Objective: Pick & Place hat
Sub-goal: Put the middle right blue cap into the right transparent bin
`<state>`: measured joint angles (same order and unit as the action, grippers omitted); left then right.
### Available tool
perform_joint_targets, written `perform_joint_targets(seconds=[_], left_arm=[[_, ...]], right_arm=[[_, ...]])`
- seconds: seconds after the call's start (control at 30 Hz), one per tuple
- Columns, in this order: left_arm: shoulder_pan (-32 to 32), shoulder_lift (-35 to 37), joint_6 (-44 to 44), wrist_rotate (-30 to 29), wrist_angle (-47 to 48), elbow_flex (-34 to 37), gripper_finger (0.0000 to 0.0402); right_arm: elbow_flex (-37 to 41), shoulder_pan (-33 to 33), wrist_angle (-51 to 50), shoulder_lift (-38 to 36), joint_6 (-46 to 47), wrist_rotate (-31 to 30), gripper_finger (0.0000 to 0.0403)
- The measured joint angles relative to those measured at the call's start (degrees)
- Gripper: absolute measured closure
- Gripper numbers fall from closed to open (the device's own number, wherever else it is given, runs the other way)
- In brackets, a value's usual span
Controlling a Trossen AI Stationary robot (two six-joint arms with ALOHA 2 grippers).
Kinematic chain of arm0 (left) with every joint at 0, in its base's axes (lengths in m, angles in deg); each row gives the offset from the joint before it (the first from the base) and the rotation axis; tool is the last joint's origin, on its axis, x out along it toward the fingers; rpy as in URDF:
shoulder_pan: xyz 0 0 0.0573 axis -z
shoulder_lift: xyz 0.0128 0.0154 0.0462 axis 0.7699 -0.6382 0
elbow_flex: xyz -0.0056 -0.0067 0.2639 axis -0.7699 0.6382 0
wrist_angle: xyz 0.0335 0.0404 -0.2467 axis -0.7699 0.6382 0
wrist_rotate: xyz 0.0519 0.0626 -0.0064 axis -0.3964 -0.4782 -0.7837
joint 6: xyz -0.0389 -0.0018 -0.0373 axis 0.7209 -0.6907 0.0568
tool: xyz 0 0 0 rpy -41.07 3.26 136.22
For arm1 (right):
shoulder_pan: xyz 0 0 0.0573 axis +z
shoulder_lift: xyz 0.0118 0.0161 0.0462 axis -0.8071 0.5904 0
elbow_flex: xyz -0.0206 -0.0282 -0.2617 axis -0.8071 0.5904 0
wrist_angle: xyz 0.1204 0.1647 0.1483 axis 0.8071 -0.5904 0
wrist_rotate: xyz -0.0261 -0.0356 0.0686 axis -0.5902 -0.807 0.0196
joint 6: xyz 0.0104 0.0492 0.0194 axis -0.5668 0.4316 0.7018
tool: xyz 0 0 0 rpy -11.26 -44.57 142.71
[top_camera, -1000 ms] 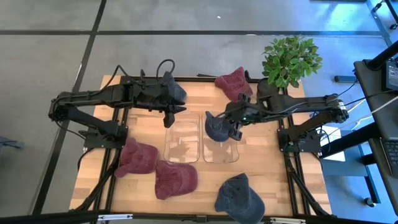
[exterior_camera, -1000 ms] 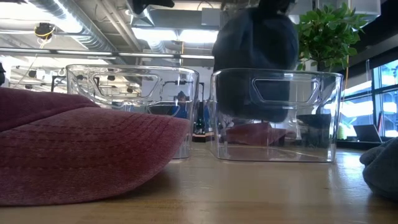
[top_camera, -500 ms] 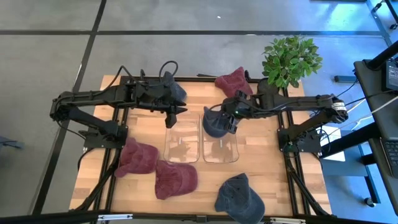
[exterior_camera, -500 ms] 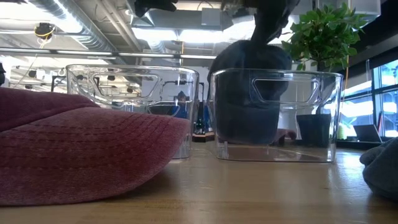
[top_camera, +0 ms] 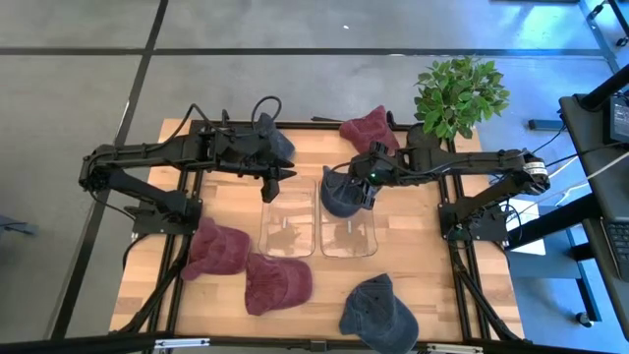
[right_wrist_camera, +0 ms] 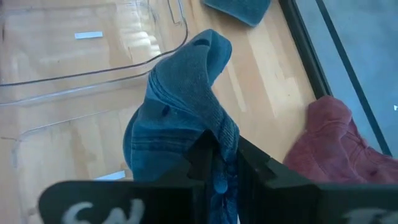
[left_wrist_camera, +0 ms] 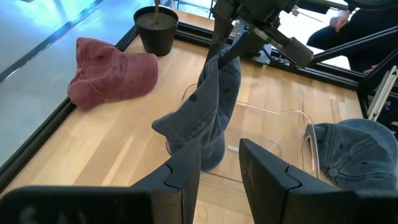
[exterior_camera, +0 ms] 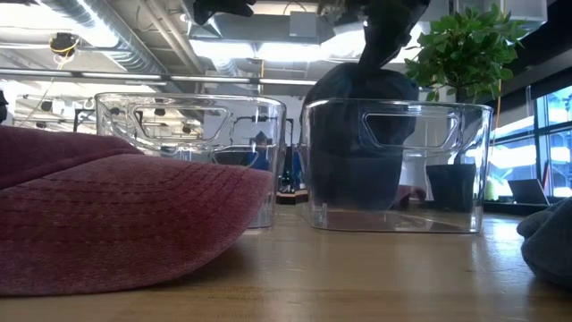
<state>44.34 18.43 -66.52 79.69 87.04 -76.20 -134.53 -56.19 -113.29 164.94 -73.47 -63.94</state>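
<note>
A dark blue hat hangs from my right gripper, which is shut on it above the far end of the right clear bin. In the low view the blue hat has its lower half inside that bin. My left gripper is open and holds nothing. It hovers over the far edge of the left clear bin. Its wrist view looks across at the hanging hat. My right gripper pinches a bunched fold of the blue hat's cloth between its two fingers, coming from above. The hat hangs slack below the fingers, its lower part inside the right bin. I cannot tell whether it touches the bin's floor.
Maroon hats lie at the far edge and near-left of the table. A second blue hat lies at the near edge. A potted plant stands at the far right corner. Bare wood shows at the near right.
My right gripper has moved down and a little toward the table's left and far edge. The blue hat, which hung mostly above the right bin's rim, has sunk into the bin. For the last half second it has stayed still.
</note>
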Motion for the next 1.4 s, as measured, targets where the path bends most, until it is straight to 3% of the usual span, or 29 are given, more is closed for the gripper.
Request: perform_joint_targets(seconds=[0.43, 1.17, 1.4], left_arm=[[0.0, 0.02, -0.03, 0.0, 0.0, 0.02, 0.0292], [0.0, 0.02, -0.06, 0.0, 0.02, 0.02, 0.0292], [0.0, 0.02, -0.06, 0.0, 0.02, 0.02, 0.0295]], right_arm=[[-0.03, -0.04, 3.85, 0.0, -7.17, 0.59, 0.0356], [-0.07, -0.04, 3.95, 0.0, -4.14, -1.29, 0.0355], [-0.11, -0.04, 4.26, 0.0, -4.73, -1.43, 0.0304]])
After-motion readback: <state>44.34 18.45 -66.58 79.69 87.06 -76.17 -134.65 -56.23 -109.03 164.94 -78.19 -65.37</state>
